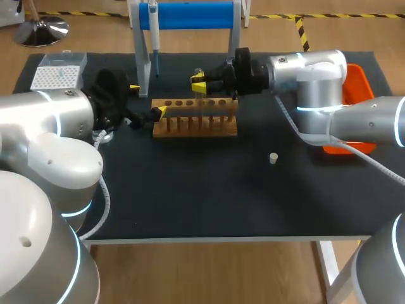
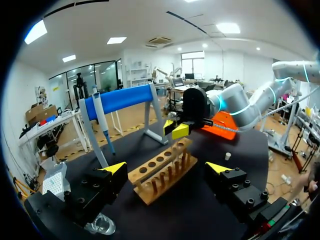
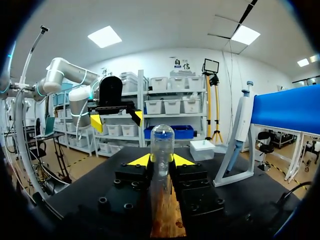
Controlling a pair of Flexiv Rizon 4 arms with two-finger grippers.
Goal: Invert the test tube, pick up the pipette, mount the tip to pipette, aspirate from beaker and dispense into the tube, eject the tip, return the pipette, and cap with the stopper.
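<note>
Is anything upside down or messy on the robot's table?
Yes: the test tube pinched in the right claw has its round closed end up, so it's upside down by the wooden rack. The little stopper sits alone on the mat. Nothing looks spilled.

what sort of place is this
Probably a lab bench set up for robot liquid handling: a wooden test tube rack, a pipette hanging on a stand, and a box of pipette tips on the black table.
</note>
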